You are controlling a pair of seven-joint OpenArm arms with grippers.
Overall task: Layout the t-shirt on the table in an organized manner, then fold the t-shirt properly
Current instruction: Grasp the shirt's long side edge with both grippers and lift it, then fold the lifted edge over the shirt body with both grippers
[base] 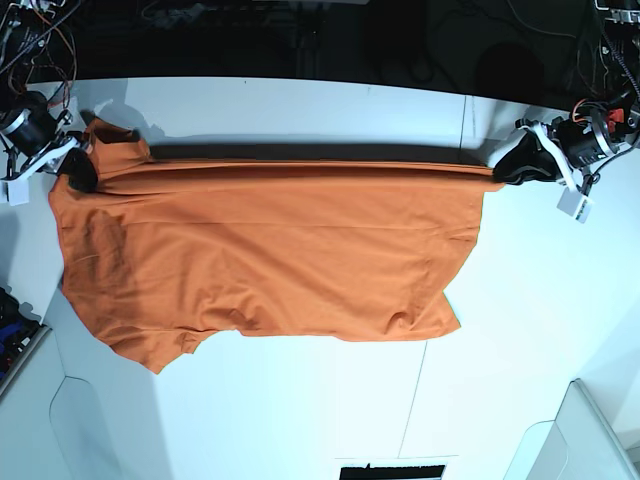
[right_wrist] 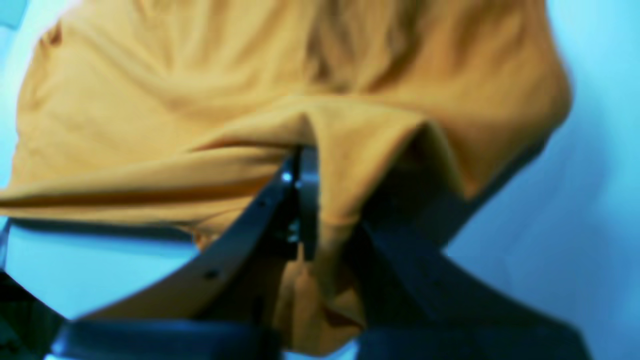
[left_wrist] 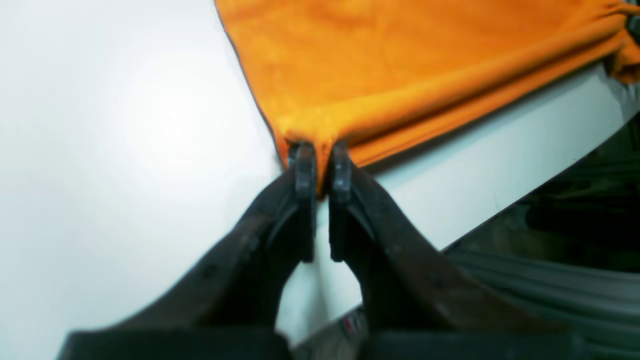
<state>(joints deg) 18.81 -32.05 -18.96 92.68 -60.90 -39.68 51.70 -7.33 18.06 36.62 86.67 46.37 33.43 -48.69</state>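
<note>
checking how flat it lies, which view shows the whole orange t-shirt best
The base view: the plain bright orange cloth t-shirt appears whole, spread across the white table. The left wrist view shows only the pinched corner and part of the shirt; the right wrist view, blurred bunched cloth.

The white table (base: 300, 400) is built of panels, with a thin dark seam running from its far edge toward the near edge, right of centre. An orange t-shirt (base: 270, 260) lies spread across its left and middle, reaching the left edge.
</note>
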